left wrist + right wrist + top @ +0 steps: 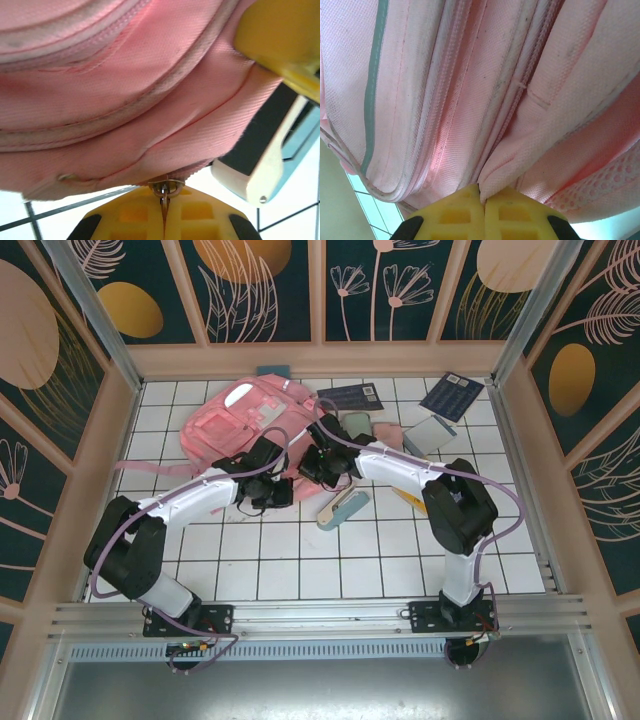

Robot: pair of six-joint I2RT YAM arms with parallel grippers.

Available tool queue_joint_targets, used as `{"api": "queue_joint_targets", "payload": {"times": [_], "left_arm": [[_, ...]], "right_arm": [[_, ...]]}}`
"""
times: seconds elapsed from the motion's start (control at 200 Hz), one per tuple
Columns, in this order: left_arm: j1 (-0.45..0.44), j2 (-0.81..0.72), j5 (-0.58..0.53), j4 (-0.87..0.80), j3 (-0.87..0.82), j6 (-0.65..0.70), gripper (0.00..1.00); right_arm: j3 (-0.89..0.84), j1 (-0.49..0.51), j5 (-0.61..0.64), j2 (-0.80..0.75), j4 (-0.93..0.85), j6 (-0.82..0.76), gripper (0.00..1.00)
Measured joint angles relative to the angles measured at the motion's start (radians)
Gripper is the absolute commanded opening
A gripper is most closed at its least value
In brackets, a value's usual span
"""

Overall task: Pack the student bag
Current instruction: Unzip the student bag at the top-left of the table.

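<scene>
The student bag [245,415], a big soft pink backpack, lies at the back left of the tiled table, its straps trailing left. My left gripper [270,490] is at the bag's near edge. In the left wrist view its yellow fingers [125,215] are shut on the bag's metal zip pull [168,187], under the pink fabric [125,100]. My right gripper [322,466] sits at the bag's right edge. In the right wrist view it [482,191] is shut on a fold of the bag's fabric [510,170] beside a zip line. The bag's inside is hidden.
Right of the bag lie two dark blue booklets [350,396] [452,395], a grey-white notebook [430,432], a pale green item [358,425] and a teal and cream stapler. The right gripper's body [280,45] shows close by in the left wrist view. Wooden walls surround the table.
</scene>
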Motion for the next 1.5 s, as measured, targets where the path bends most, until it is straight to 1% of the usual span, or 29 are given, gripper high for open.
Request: {"api": "queue_joint_targets", "payload": {"times": [0.09, 0.195, 0.37, 0.5, 0.665, 0.826, 0.901, 1.011, 1.136, 1.321, 1.496], "left_arm": [[0.002, 0.0, -0.045, -0.026, 0.003, 0.016, 0.0], [0.037, 0.009, -0.107, -0.08, 0.003, 0.034, 0.0], [0.162, 0.018, -0.221, -0.132, 0.004, 0.058, 0.0], [0.238, 0.037, -0.275, -0.143, 0.01, 0.071, 0.0], [0.332, 0.092, -0.304, -0.138, 0.046, 0.058, 0.0], [0.42, 0.104, -0.283, -0.125, 0.09, 0.028, 0.0], [0.441, 0.131, -0.27, -0.125, 0.12, 0.017, 0.0], [0.444, 0.15, -0.269, -0.124, 0.124, -0.006, 0.0], [0.446, 0.097, -0.283, -0.104, 0.082, -0.037, 0.0], [0.469, -0.057, -0.325, -0.061, -0.021, -0.083, 0.0], [0.488, -0.186, -0.332, -0.077, -0.141, -0.132, 0.0]], "right_arm": [[0.002, -0.006, 0.002, 0.0, -0.001, -0.026, 0.0], [0.013, -0.027, 0.001, 0.0, -0.009, -0.066, 0.0], [0.018, -0.061, -0.012, -0.002, -0.009, -0.121, 0.0], [0.018, -0.068, -0.033, -0.008, -0.008, -0.155, 0.0], [0.013, -0.073, -0.06, -0.018, 0.007, -0.196, 0.0], [-0.002, -0.087, -0.095, -0.039, 0.047, -0.227, 0.0], [-0.002, -0.093, -0.115, -0.04, 0.068, -0.244, 0.0], [0.005, -0.095, -0.14, -0.039, 0.079, -0.273, 0.0], [0.058, -0.095, -0.156, -0.017, 0.064, -0.309, 0.0], [0.193, -0.09, -0.191, 0.064, 0.023, -0.355, 0.0], [0.292, -0.062, -0.193, 0.133, 0.016, -0.407, 0.0]]}}
